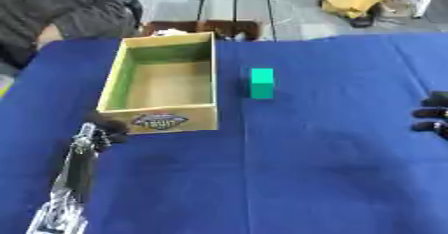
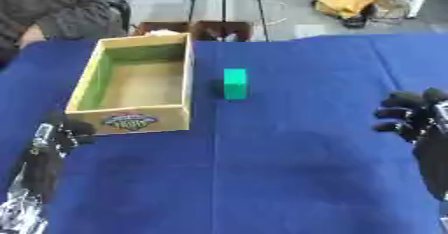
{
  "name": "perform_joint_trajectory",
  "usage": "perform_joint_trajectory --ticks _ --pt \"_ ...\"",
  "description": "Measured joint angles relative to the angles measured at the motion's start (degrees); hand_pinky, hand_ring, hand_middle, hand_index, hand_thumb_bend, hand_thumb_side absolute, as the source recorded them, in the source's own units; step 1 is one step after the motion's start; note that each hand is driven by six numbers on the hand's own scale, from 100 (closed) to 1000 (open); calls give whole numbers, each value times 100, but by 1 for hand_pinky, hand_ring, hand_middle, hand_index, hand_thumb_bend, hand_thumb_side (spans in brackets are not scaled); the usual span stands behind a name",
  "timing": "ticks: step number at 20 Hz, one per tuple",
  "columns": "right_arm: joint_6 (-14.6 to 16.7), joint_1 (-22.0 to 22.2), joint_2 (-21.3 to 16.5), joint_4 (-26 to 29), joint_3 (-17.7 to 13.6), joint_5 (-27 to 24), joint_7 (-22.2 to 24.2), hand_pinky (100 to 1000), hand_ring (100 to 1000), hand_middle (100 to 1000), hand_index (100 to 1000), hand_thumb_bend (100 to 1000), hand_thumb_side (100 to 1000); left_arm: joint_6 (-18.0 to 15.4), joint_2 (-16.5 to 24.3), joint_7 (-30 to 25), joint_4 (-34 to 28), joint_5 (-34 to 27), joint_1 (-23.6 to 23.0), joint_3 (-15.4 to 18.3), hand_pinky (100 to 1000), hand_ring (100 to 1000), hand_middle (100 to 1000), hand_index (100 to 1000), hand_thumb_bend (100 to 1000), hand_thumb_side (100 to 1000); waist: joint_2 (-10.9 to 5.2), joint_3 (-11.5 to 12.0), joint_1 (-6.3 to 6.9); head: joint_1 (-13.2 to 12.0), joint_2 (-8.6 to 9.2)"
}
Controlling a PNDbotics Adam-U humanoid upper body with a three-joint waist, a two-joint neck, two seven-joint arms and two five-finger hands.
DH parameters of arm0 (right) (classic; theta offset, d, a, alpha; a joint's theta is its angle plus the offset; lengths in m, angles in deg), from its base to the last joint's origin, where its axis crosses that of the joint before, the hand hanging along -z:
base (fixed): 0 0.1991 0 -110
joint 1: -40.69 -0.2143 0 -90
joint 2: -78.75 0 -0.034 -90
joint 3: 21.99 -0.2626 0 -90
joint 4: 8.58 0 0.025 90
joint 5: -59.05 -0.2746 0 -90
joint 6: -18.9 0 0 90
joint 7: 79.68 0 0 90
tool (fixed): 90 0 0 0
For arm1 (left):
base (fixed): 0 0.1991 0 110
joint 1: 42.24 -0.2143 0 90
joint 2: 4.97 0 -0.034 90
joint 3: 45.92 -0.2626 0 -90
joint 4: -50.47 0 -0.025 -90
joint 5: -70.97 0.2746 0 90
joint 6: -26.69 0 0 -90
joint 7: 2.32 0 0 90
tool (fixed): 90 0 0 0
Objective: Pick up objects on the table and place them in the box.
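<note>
A green block [image 1: 262, 83] stands on the blue table, just right of the open yellow box [image 1: 115, 78], which holds nothing that I can see. My left hand [image 1: 107, 129] hovers low at the box's front left corner, fingers curled, with nothing in it. My right hand [image 2: 408, 114] comes in at the right edge, well right of the block, fingers bent inward and holding nothing.
The blue cloth [image 1: 297, 168] covers the whole table. A person's sleeve [image 1: 74, 8] rests at the far left corner behind the box. Beyond the far edge are stand legs and a yellow bag [image 1: 353, 0] on the floor.
</note>
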State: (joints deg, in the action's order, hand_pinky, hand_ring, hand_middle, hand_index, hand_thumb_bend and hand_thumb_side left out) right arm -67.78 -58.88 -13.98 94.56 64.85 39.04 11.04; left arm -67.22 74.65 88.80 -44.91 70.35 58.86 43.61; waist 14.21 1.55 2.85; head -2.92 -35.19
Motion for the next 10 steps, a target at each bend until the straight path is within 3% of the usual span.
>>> perform_joint_trajectory --ticks 10 --pt "2 0 0 1 0 0 6 581 660 640 731 100 894 0 0 0 0 0 0 0 678 682 591 617 361 1000 0 6 3 1 0"
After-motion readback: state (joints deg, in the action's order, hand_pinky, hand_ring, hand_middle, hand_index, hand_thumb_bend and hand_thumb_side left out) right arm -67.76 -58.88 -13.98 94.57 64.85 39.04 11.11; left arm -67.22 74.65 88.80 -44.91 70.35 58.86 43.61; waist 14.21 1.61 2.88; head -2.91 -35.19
